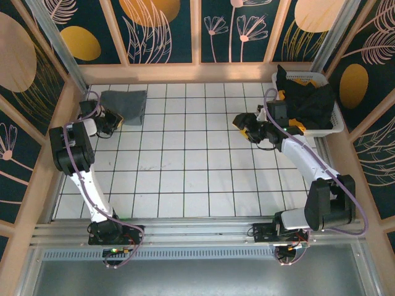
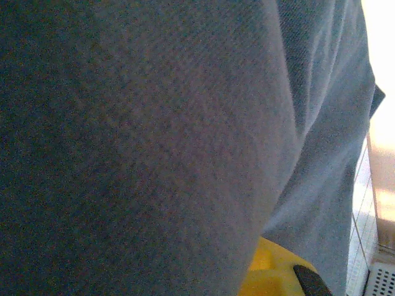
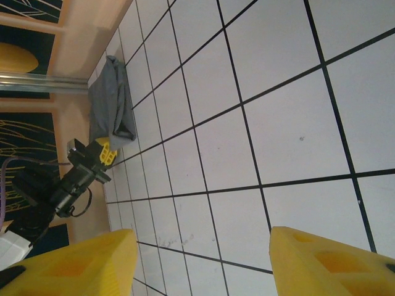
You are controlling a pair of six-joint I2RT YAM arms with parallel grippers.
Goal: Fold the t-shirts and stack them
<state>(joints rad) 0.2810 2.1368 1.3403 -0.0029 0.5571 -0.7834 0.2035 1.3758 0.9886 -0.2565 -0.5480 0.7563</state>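
Reference point: the white slatted basket (image 1: pixel 304 76), which stands at the far right corner of the tiled table (image 1: pixel 185 185). A black t-shirt (image 1: pixel 311 105) lies heaped inside the basket, with part of it draped over the far rim. Some orange-yellow shows at the basket's near left edge, but it cannot be determined whether this is cloth or part of the arm. The slate grey-blue t-shirt (image 1: pixel 126 103) lies well apart from the basket, across the table at the opposite far corner, flat on the tiles in a compact, roughly square shape. The left gripper (image 1: pixel 114 123) sits at the near corner of that shirt, on the side farthest from the basket. Its jaws are closed together on the cloth edge. In the left wrist view the grey-blue fabric (image 2: pixel 154 142) hangs directly against the lens, above a yellow finger (image 2: pixel 271 274). The right wrist view shows the shirt's corner (image 3: pixel 123 131) raised where the left gripper (image 3: pixel 105 151) meets it. The right gripper (image 1: pixel 245 126) hovers just beside the basket, on its side facing the table centre. Its yellow fingers (image 3: pixel 327 259) stand apart, with bare tiles visible between them and nothing held.
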